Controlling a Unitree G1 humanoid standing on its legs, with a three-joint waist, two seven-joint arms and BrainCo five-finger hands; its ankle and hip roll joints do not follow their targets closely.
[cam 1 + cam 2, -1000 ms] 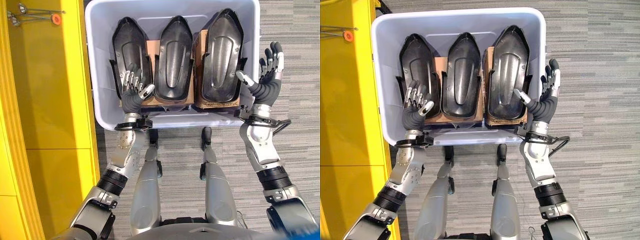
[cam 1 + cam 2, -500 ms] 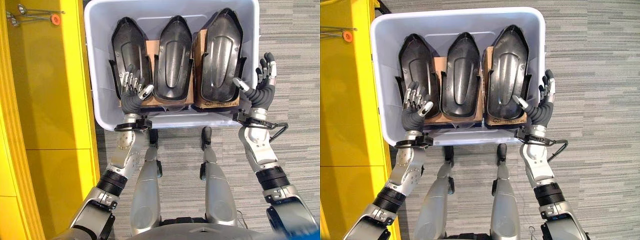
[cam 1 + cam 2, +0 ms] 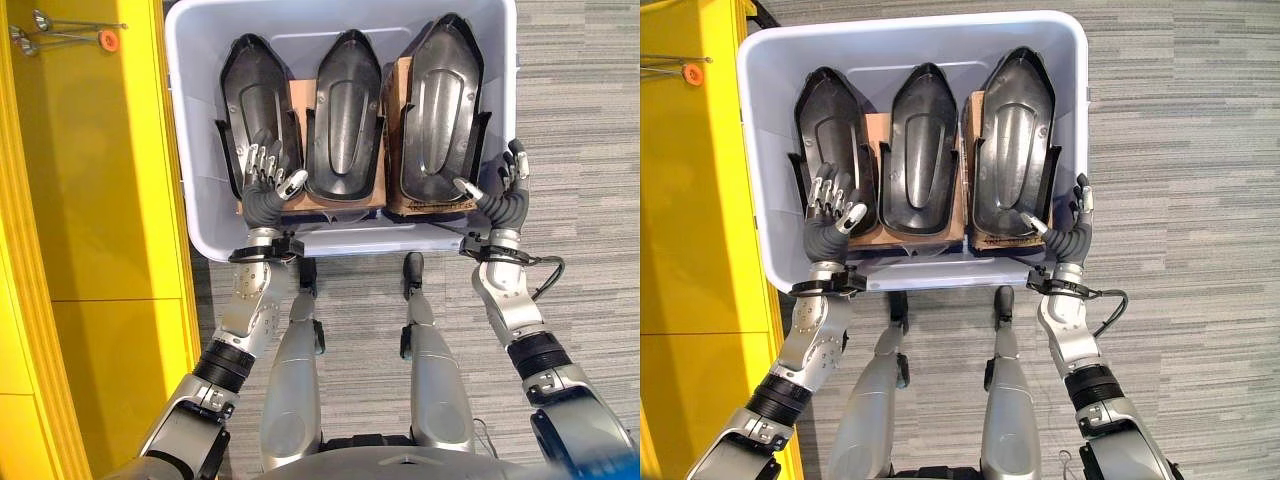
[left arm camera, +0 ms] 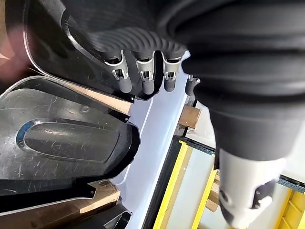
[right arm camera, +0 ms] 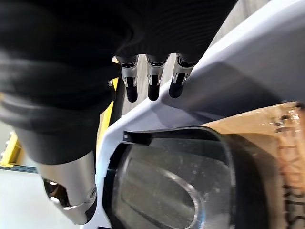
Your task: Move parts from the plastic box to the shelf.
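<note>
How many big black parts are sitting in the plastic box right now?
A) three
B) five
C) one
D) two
A: three black parts stand side by side in the plastic box, the left part, the middle part and the right part.

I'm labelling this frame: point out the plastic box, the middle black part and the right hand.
plastic box point(image 3: 200, 190): left eye view, bare left wall.
middle black part point(image 3: 343, 120): left eye view, raised centre.
right hand point(image 3: 497, 200): left eye view, palm.
</note>
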